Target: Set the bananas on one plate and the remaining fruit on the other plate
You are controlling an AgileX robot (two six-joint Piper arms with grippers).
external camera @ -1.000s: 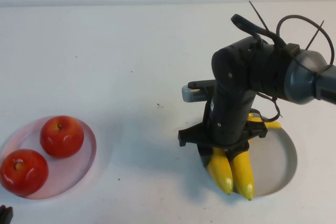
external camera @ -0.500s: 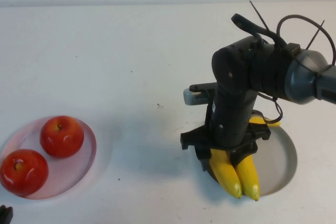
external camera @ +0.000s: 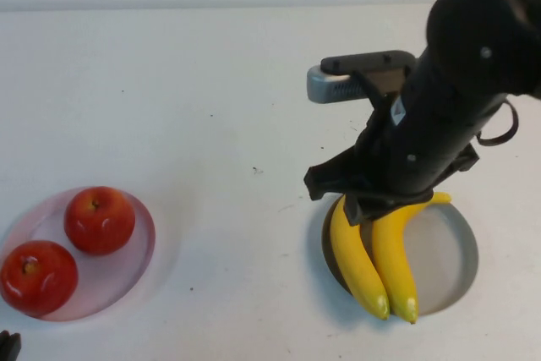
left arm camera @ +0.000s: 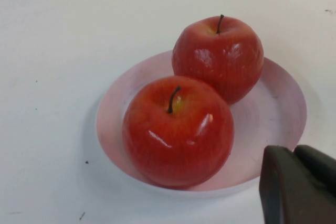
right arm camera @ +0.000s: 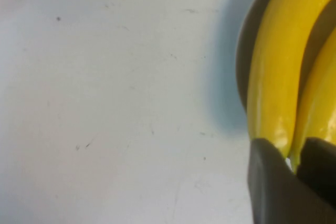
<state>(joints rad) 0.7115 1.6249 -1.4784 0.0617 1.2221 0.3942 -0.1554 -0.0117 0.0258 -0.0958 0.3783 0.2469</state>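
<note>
Right gripper (external camera: 365, 206) hangs over the bananas (external camera: 374, 259) on the grey plate (external camera: 452, 251) — fingertips hidden, grip impossible to tell; left gripper (left arm camera: 299, 182) clenched, cut off.

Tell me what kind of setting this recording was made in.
Probably a lab tabletop for robot sorting practice: a bare white table, glossy plastic-looking bananas on a grey plate, apples on a pink plate, right gripper above the bananas, left gripper parked beside the pink plate.
</note>
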